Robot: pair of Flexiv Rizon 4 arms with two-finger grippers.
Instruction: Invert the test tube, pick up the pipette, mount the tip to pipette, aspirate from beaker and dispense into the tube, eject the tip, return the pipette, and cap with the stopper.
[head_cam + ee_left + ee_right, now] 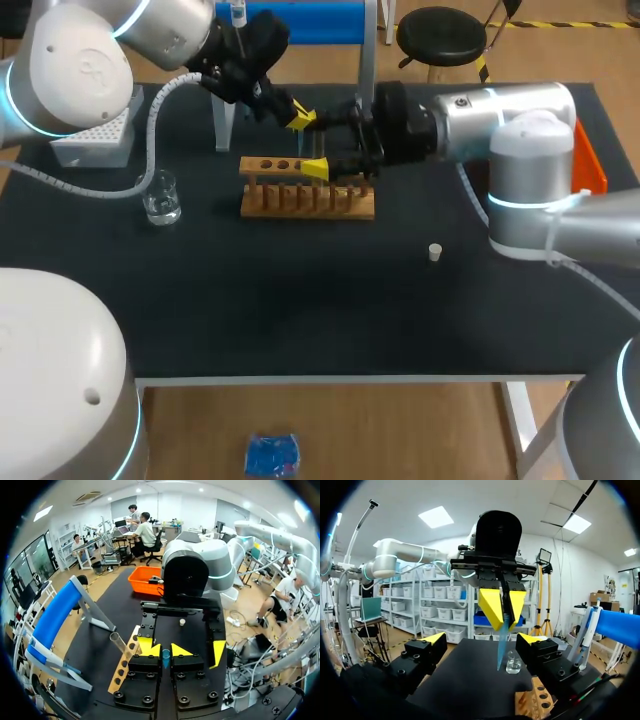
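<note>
Blue translucent plastic, the slim tapered piece clamped in my left tool looks light, slick and bendy, best gripped at its thick upper end, while my right tool closes in on it

The left gripper and right gripper meet above the wooden rack; beaker (clear glass) left, white stopper right.

No text, label, number or sign can be read on the table or on anything standing on it. The white joint cover of the left arm carries a faint grey emblem, too small and pale to make out.
</note>
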